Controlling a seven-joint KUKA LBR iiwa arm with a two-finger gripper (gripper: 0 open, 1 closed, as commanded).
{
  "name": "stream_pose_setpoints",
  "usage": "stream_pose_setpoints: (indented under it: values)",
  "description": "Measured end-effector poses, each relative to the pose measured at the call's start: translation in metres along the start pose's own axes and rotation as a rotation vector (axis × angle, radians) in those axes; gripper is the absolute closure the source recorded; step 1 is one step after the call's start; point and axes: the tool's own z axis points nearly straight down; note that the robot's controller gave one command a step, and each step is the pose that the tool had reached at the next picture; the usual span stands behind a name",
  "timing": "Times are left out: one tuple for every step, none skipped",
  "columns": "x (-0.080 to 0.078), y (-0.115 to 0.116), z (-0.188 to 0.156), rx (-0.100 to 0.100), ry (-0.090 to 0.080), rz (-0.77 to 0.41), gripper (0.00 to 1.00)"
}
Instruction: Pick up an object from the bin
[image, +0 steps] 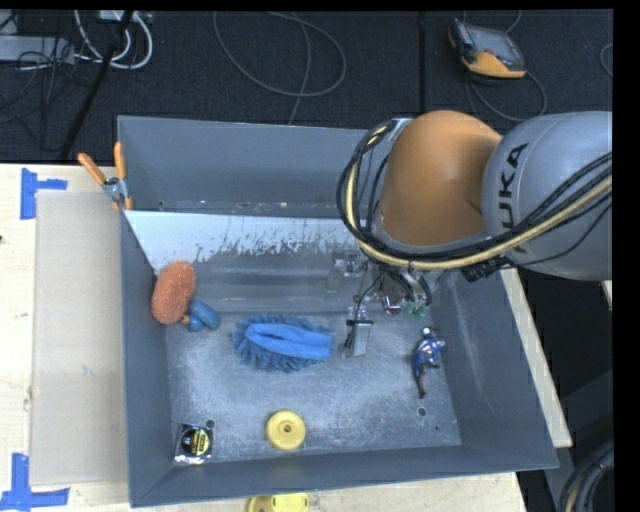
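Note:
My gripper (355, 338) hangs under the arm's orange cover, low in the middle of the bin. Its tip stands right at the right end of a blue frilly brush-like thing (285, 343) that lies flat on the bin floor. I cannot tell whether it touches the blue thing. A small blue figure-like piece (428, 358) lies to the right of the gripper, apart from it.
An orange-brown oval scrubber with a blue handle (175, 293) rests against the left wall. A yellow round disc (286, 430) and a black and yellow tape measure (194, 441) lie near the front wall. The arm and its cables cover the bin's back right.

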Motion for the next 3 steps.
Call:
stream_pose_setpoints:
  values:
    - [-0.001,0.0,-0.005,0.0,-0.008,0.001,0.0]
    - [-0.012,0.023,0.035,0.0,-0.017,0.006,0.0]
    - [-0.007,0.038,0.084,-0.001,-0.007,0.032,0.0]
